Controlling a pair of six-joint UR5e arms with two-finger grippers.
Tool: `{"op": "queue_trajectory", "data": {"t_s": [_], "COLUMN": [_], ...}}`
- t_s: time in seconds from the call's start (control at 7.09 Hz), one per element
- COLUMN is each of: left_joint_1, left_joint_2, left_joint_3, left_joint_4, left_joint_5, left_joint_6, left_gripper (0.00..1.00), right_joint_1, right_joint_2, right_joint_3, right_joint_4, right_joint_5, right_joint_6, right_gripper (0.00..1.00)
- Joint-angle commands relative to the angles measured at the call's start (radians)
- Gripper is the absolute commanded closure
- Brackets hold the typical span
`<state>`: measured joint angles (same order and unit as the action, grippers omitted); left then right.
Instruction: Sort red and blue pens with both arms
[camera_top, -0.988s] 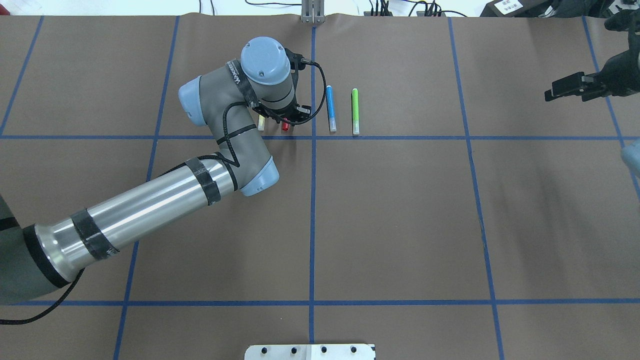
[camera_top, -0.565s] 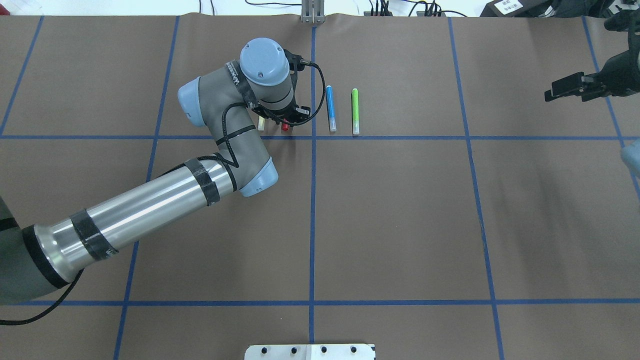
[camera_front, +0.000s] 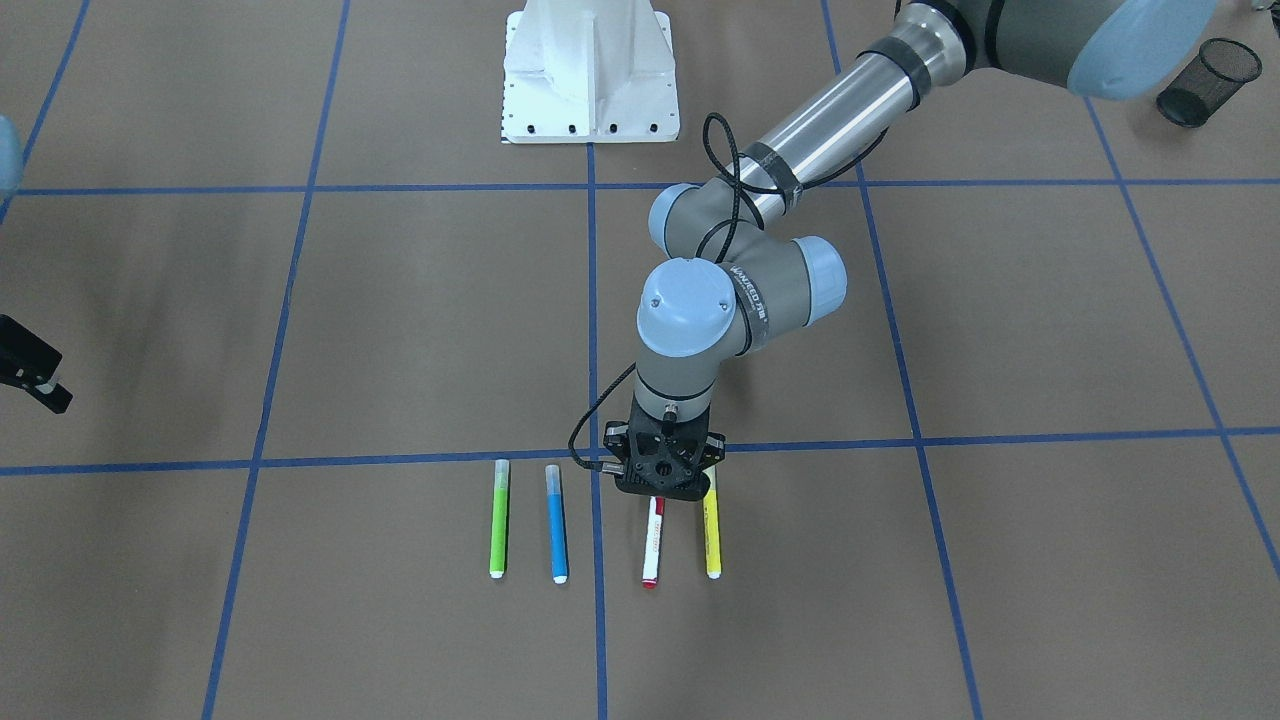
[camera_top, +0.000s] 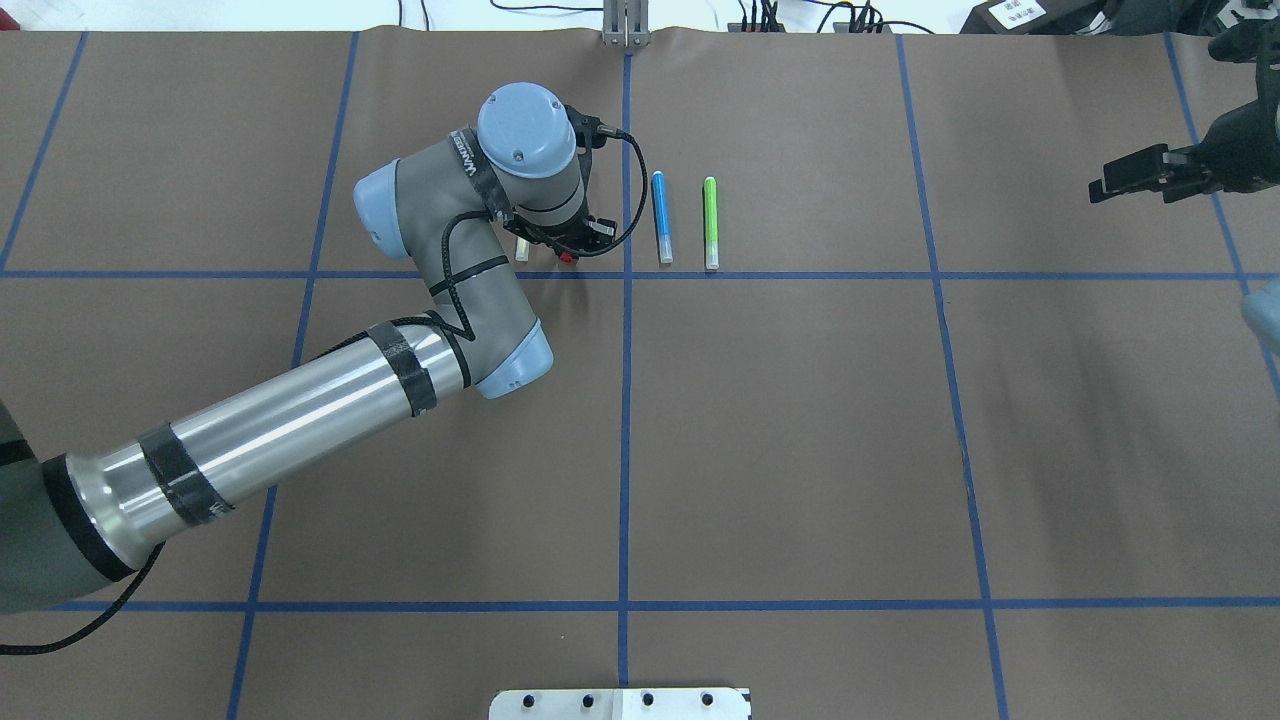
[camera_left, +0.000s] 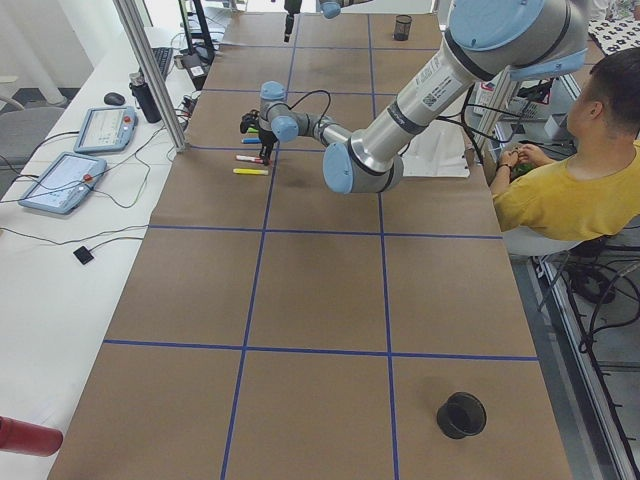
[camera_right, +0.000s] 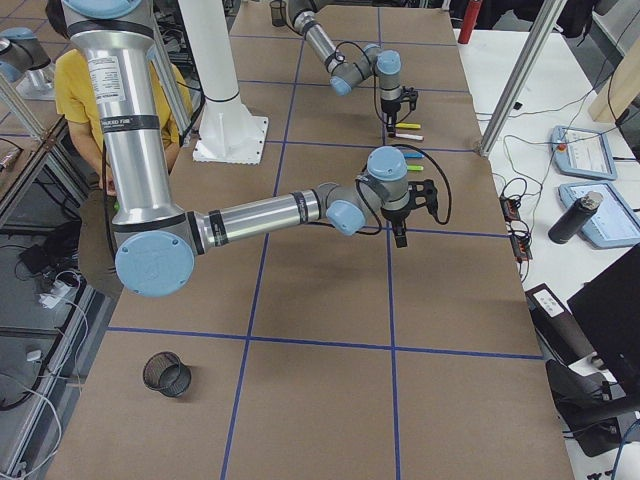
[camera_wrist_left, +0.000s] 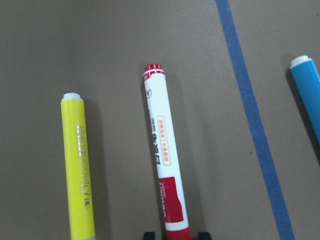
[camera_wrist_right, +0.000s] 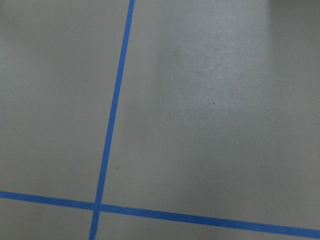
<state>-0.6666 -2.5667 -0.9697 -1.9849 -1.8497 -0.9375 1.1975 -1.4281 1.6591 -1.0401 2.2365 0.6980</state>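
The grey and silver left arm (camera_top: 300, 420) reaches in over the brown paper-covered worktop (camera_top: 800, 420), which is marked with a grid of blue tape lines (camera_top: 624, 420). Its black left hand (camera_front: 663, 487) points straight down over a row of four pens lying parallel, spread just wide enough that one fingertip (camera_wrist_left: 148, 234) stands on each side of a capped end, closing on it. In the row, a slim yellow marker (camera_wrist_left: 80, 170) comes first. Just beside it is the white-barrelled marker with red cap and red label (camera_wrist_left: 164, 165), which is the one straddled. Beyond a tape line lie the slim blue pen (camera_top: 661, 215) and a slim green marker (camera_top: 710, 222). The black right hand (camera_top: 1125, 175) hovers well apart at the far edge; I cannot tell its opening.
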Motion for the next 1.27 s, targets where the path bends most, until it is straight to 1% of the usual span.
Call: {"op": "queue_trajectory", "data": {"t_s": [0.0,0.28,0.42,0.71,0.85,0.99,1.13], "left_joint_1": [0.005,-0.001,-0.001,-0.005,-0.019,-0.034,-0.06], "left_joint_2": [0.006,0.006,0.032,0.222,0.287,0.349,0.356], "left_joint_3": [-0.024,-0.102,-0.171,-0.434,-0.555,-0.657,-0.761], "left_joint_4": [0.002,0.011,0.014,0.003,0.018,0.096,0.32], "left_joint_5": [0.0,-0.002,-0.002,-0.002,-0.002,-0.002,0.001], "left_joint_6": [-0.009,-0.053,-0.093,-0.18,-0.205,-0.205,-0.193], "left_gripper": [1.0,1.0,1.0,1.0,1.0,1.0,1.0], "right_joint_1": [-0.001,-0.001,-0.001,-0.001,-0.001,0.001,0.001], "right_joint_2": [0.0,0.0,0.0,0.0,0.0,0.0,-0.002], "right_joint_3": [0.001,0.001,0.001,0.002,0.001,0.001,0.001], "right_joint_4": [0.0,0.0,0.0,0.002,0.003,0.003,0.003], "right_joint_5": [0.0,0.0,0.0,0.0,0.0,0.0,0.0], "right_joint_6": [0.0,0.0,0.0,0.0,0.0,0.0,0.0], "right_gripper": [0.01,0.01,0.01,0.01,0.01,0.01,0.01]}}
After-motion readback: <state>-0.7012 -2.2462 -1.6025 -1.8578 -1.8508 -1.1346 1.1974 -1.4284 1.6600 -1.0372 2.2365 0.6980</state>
